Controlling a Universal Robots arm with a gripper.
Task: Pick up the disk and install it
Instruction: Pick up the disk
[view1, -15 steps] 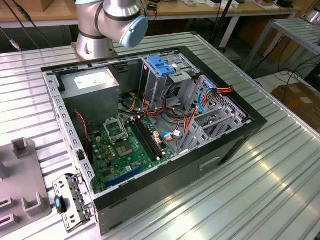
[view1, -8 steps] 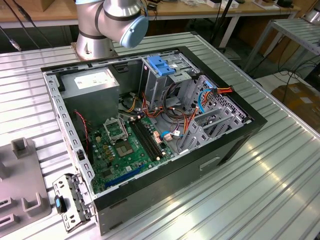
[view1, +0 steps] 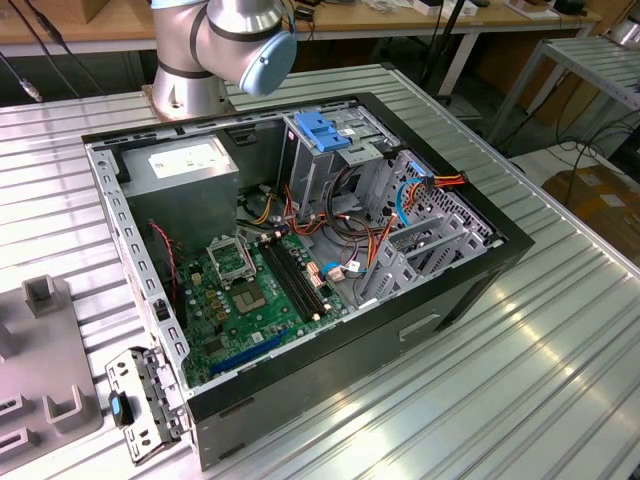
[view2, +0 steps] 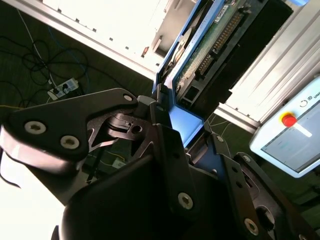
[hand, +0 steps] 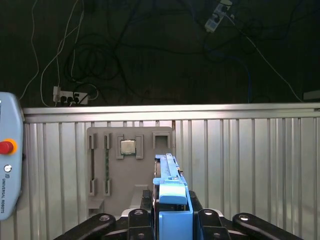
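— Black linkage of the jaws right up against the lens in both wrist views, clamped on the disk (hand: 167, 172). Gripping it by the blue carrier frame, held on edge above the ribbed counter (hand: 250, 165).

— Yep, seeing the same. Green circuit side and a row of connector pins facing out in the second wrist view. Anything past it?

— Grey fixture plate (hand: 130, 170) lying flat on the counter, square processor chip (hand: 128, 147) seated in one of its pockets. Teach pendant (hand: 7, 170) with a red button (hand: 5, 147) off to one side of the plate.

— And the case?

— Open tower case (view1: 330, 360) lying on its side in the exterior view, green motherboard (view1: 250, 300) exposed. Grey power supply box (view1: 185, 170) in the corner nearest the arm (view1: 225, 35). Silver drive cage (view1: 320, 165) with a wide blue handle (view1: 318, 130) just beside that box, orange and blue cables (view1: 375, 245) spilling out toward the exterior view's right.

— Loose bits?

— Small metal bracket (view1: 145, 405) with a blue latch, touching the case's front corner or just beside it, can't tell which.
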